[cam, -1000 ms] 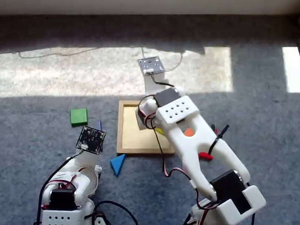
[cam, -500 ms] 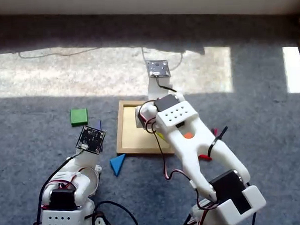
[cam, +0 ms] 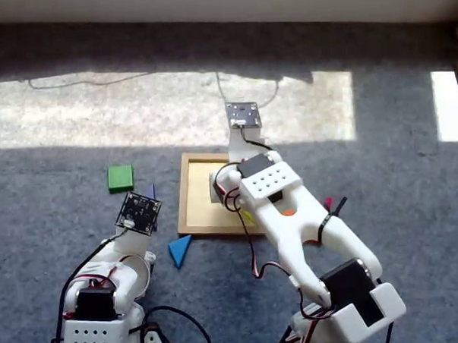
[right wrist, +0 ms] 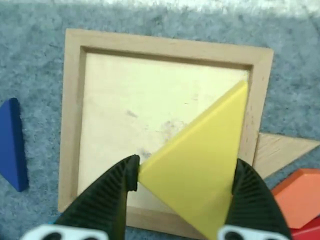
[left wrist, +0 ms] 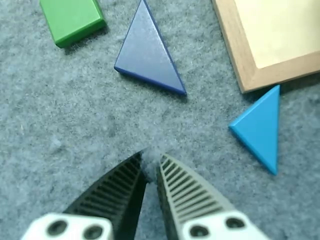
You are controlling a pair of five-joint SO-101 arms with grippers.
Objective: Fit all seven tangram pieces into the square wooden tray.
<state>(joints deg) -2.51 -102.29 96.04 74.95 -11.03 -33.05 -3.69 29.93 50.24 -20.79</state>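
The square wooden tray point(right wrist: 73, 120) lies under my right gripper point(right wrist: 187, 172), which is shut on a yellow triangle point(right wrist: 200, 160) held tilted over the tray's floor and one side rim. In the high view the right arm point(cam: 279, 196) covers much of the tray point(cam: 191, 200). My left gripper point(left wrist: 150, 161) hovers over bare carpet with its fingers together and nothing between them. Ahead of it lie a dark blue triangle point(left wrist: 148, 55), a green square point(left wrist: 72, 19) and a light blue triangle point(left wrist: 260, 127), the last one beside the tray's corner point(left wrist: 245, 75).
A plain wooden triangle point(right wrist: 277, 149), an orange piece point(right wrist: 300, 192) and a red piece point(right wrist: 312, 226) lie on the carpet just outside the tray's rim. From above, the green square point(cam: 120, 178) sits left of the tray and the light blue triangle point(cam: 180, 249) at its near left corner.
The right arm's wrist has shifted a little to the right and lower over the tray, still holding the yellow triangle. The left arm has kept still.
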